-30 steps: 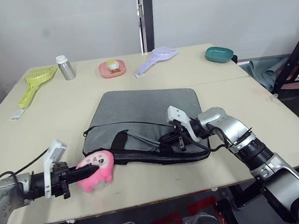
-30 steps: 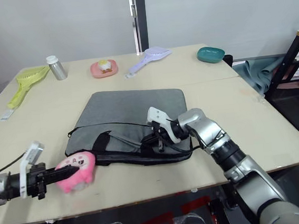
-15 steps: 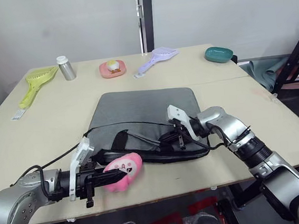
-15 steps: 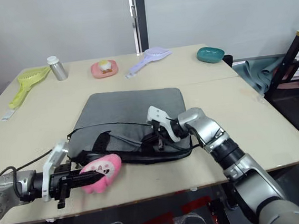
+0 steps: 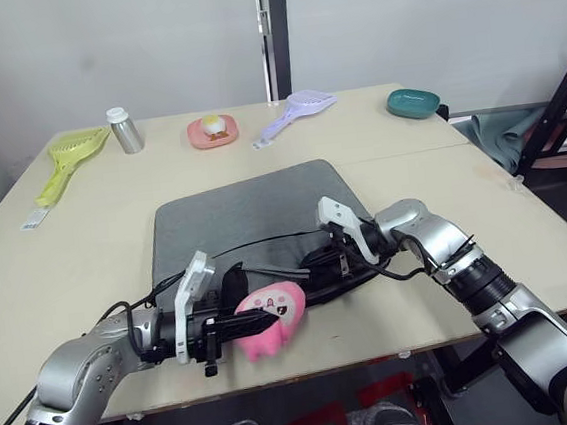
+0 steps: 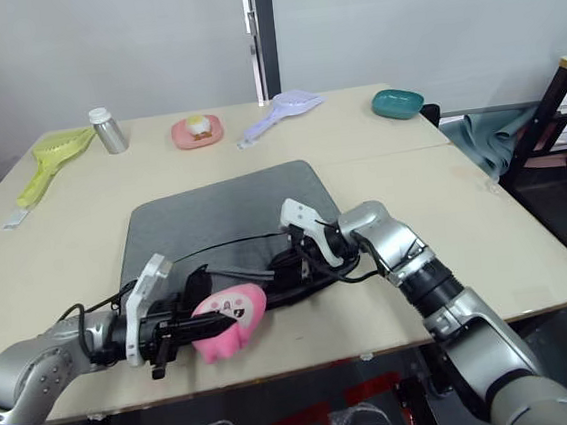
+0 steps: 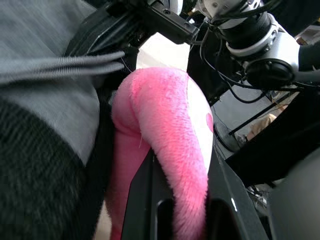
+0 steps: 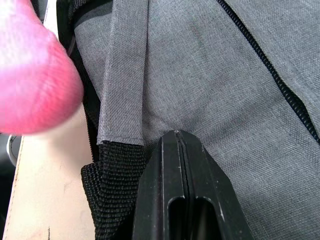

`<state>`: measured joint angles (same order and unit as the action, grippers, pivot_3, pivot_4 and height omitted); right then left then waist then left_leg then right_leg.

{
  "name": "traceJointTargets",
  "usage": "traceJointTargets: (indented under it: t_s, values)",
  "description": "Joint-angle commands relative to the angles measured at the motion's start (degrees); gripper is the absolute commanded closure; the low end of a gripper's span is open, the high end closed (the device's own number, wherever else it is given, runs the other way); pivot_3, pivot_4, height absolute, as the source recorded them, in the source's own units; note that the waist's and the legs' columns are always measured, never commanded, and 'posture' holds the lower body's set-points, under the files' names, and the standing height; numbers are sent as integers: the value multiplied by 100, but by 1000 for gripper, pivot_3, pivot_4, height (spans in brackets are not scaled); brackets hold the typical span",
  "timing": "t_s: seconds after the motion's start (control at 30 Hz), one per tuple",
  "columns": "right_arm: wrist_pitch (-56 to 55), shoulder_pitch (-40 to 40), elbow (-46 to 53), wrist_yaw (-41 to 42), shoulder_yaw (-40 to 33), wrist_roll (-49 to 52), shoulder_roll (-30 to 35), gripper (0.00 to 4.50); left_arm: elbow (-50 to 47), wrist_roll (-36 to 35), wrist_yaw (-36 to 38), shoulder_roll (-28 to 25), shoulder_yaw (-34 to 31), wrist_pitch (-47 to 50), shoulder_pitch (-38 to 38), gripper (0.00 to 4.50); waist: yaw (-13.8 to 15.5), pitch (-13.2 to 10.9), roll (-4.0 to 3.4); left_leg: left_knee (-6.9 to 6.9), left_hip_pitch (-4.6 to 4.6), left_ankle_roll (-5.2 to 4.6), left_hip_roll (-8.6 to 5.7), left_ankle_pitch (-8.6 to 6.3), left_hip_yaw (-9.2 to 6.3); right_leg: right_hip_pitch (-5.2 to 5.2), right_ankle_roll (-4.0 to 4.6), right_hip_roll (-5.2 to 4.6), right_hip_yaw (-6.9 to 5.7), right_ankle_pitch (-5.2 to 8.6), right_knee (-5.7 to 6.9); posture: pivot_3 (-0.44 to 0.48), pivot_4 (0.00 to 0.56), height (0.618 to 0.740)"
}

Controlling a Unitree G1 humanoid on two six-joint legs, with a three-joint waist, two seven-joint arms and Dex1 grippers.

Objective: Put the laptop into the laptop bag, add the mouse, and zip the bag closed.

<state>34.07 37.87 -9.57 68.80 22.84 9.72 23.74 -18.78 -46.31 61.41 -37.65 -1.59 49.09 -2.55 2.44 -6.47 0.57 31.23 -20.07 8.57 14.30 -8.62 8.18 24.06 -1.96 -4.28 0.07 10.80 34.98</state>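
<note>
The left tool (image 5: 246, 324) is clamped on a pink plush toy (image 5: 270, 317), its two black fingers (image 7: 145, 200) pressing into the fur on either side. The toy sits at the near edge of the laptop bag (image 5: 249, 216), touching the bag's black strap handles (image 5: 232, 283).

The right tool (image 5: 320, 262) has its fingers (image 8: 177, 190) pressed together with no gap between them, tips resting on the grey fabric near the bag's front opening, just beside the black zipper edging (image 8: 265, 65). A thin black strap runs from there across the bag toward the left arm.

The bag lies flat on the table (image 5: 86, 252), slightly turned, its far corner pointing toward the back. I can't see the laptop or the white mouse from here, so I cannot say where they are.

Along the far side of the table stand a yellow-green scoop (image 5: 62, 158), a silver bottle (image 5: 125, 128), a pink dish (image 5: 213, 130) with something yellow in it, a lilac scoop (image 5: 299, 110) and a teal dish (image 5: 413, 102), all well apart from the bag.
</note>
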Motion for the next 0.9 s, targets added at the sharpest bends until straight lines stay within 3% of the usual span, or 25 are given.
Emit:
traceJointTargets:
  t_s: [0.03, 0.33, 0.9]
  values:
    - [206, -141, -243, 12, 343, -207, 62, 4500, -28, 175, -4, 128, 359, -184, -132, 4287, 7, 0, 0, 0, 0, 0, 0, 0, 0, 0, 0, 0, -1, 0, 0, 0, 150, 740]
    - [186, -87, -287, 32, 359, -223, 33, 4500, 348, 552, -186, 686, 844, -387, -616, 4287, 20, 0, -4, 2, 0, -1, -1, 0, 0, 0, 0, -2, 0, 0, 2, 0, 150, 740]
    - [148, -16, -363, 49, 347, -236, 19, 4500, 1156, 979, -502, 1598, 1165, -392, -1591, 4287, 44, 1, -6, 16, 0, -4, -3, 1, -1, -2, 0, -5, 2, -1, 14, 0, 150, 740]
